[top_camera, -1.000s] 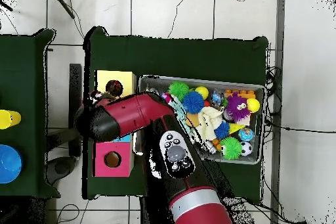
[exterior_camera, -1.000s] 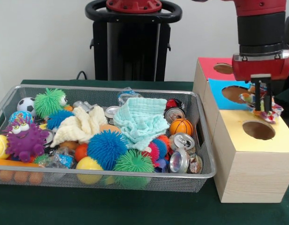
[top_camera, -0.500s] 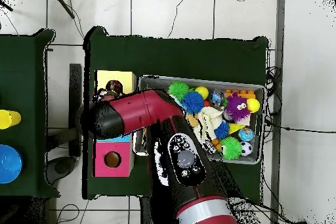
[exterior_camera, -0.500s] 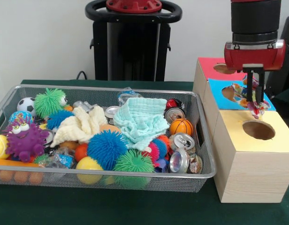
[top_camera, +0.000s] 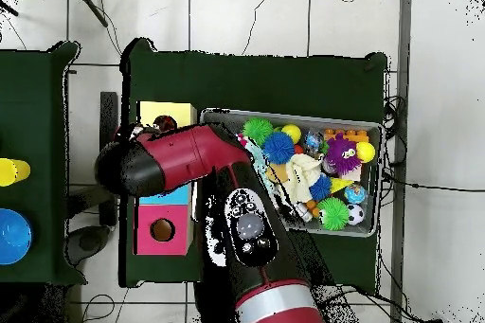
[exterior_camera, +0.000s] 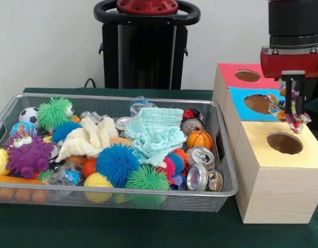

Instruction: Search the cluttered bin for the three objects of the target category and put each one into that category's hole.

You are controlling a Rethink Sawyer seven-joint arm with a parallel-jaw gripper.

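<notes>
My gripper (exterior_camera: 291, 109) hangs above the yellow-topped box (exterior_camera: 283, 155), just behind its round hole (exterior_camera: 284, 143). It is shut on a white fabric bundle (exterior_camera: 297, 120) with red, blue and yellow patches, which dangles a little above the hole's far right rim. The wire mesh bin (exterior_camera: 227, 188) stands to the left, full of toys. No other patched bundle shows in it. In the overhead view the arm (top_camera: 180, 158) covers the gripper and most of the blue box (top_camera: 167, 113).
The blue-topped box (exterior_camera: 254, 106) and red-topped box (exterior_camera: 240, 75) stand behind the yellow one. The bin holds spiky balls (exterior_camera: 117, 164), a mint cloth (exterior_camera: 154, 133), a pale yellow cloth (exterior_camera: 92, 137), cans (exterior_camera: 199, 155) and a purple monster toy (exterior_camera: 27, 153). The robot pedestal (exterior_camera: 146, 46) stands behind.
The gripper swung left and up, then back right, with the bundle in it. The bundle now hangs a little higher than a second ago.
</notes>
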